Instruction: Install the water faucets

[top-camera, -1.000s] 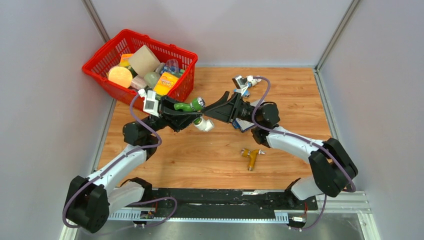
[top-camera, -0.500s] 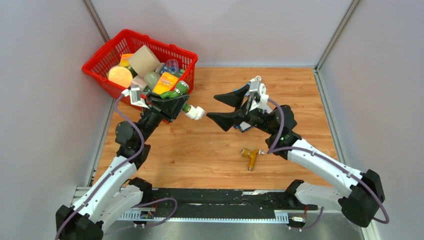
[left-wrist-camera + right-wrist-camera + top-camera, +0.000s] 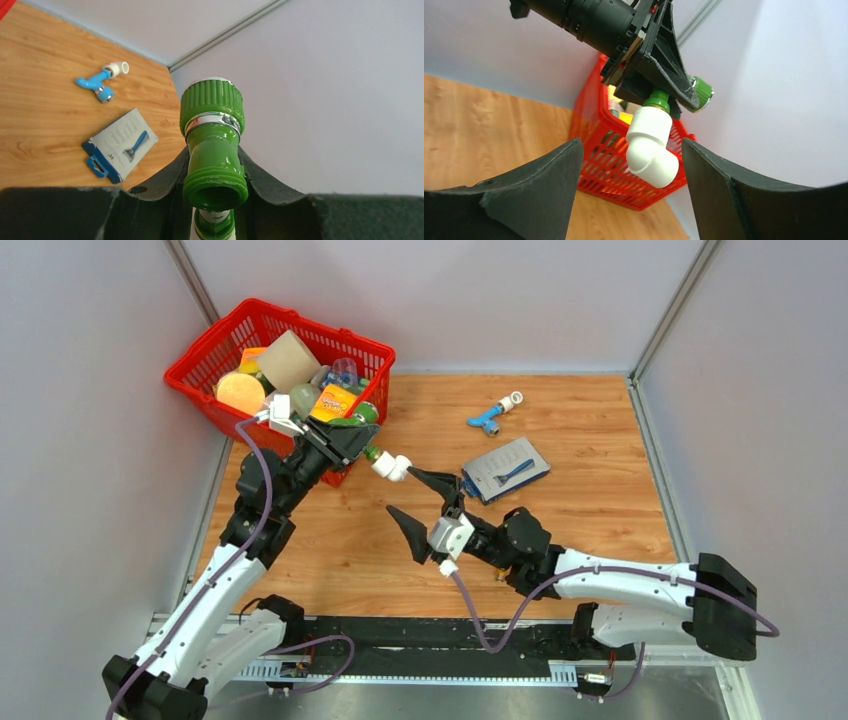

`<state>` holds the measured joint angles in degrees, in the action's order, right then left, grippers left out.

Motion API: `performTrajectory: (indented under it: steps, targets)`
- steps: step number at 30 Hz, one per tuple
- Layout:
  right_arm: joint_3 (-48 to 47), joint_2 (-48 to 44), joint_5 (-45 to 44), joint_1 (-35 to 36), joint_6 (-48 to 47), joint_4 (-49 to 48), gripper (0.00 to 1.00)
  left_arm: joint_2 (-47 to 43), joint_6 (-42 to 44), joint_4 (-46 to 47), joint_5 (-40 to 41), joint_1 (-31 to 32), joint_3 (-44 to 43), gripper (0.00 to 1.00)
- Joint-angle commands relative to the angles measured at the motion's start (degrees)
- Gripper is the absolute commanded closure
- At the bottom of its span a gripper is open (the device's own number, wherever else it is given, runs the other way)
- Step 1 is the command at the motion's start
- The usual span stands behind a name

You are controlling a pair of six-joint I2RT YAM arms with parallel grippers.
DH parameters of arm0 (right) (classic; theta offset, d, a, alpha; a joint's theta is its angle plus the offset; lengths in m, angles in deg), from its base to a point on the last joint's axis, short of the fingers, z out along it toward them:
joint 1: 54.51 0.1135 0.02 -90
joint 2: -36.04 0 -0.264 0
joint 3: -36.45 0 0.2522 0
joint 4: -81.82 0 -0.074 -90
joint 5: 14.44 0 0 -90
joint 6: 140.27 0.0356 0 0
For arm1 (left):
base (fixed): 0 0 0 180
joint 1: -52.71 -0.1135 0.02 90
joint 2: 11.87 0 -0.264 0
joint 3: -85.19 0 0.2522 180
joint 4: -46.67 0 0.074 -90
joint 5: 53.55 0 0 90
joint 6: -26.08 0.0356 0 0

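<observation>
Nearest the bases, the right gripper point(image 3: 400, 490) hovers over the table point(image 3: 600, 420) with its jaws wide apart and empty. They point toward 10 o'clock at the white elbow point(image 3: 392, 468). In the right wrist view the elbow point(image 3: 651, 147) hangs between the two fingers and touches neither.

Just past it, at 10 o'clock, the left gripper point(image 3: 355, 440) is clamped on the green faucet point(image 3: 213, 145) and holds it in the air. The knob points up and away. The threaded end sits in the elbow's upper mouth.

The step in hand looks like taking hold of the elbow to seat it on the faucet. To do it well:
- Slide the right jaws forward until the pads flank the elbow's lower barrel, not its bend.
- Close squarely so the fitting does not skew on the thread.
- Keep the left grip firm on the faucet body as a counter-hold.
- Turn about the thread's own line. A sideways pull could cross-thread it or pull it loose.

Farther off, at 1 o'clock, the razor packet point(image 3: 505, 469) lies flat. The blue faucet point(image 3: 493, 418) lies beyond it, already fitted with its own white elbow. The red basket point(image 3: 270, 315) stands in the far corner at 11 o'clock.
</observation>
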<state>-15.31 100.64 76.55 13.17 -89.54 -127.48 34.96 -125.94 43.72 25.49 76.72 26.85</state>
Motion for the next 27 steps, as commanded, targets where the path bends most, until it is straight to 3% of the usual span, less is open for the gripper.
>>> performTrajectory:
  steps: [1,5,16,22,27]
  targets:
    - [0.64,4.29,-11.7,4.29,-20.21,-12.72,0.23,0.1,-4.78,-2.9,-0.55,-0.02,-3.85,1.0]
    - [0.91,9.48,-15.84,6.15,-30.15,-18.89,0.22,0.46,-5.66,-2.9,-1.25,-0.02,-3.59,1.0]
    - [-1.73,23.19,-20.77,6.5,-43.7,-37.69,0.27,0.46,-7.41,-1.85,-3.98,-0.02,-3.59,1.0]
    - [-3.4,26.98,-20.6,6.5,-43.97,-43.49,0.39,0.02,-7.59,-1.75,-4.95,-0.02,-3.59,1.0]
    - [-4.98,27.25,-20.95,6.41,-41.43,-44.21,0.58,-0.16,-7.76,-0.36,-6.17,-0.02,-3.24,1.0]
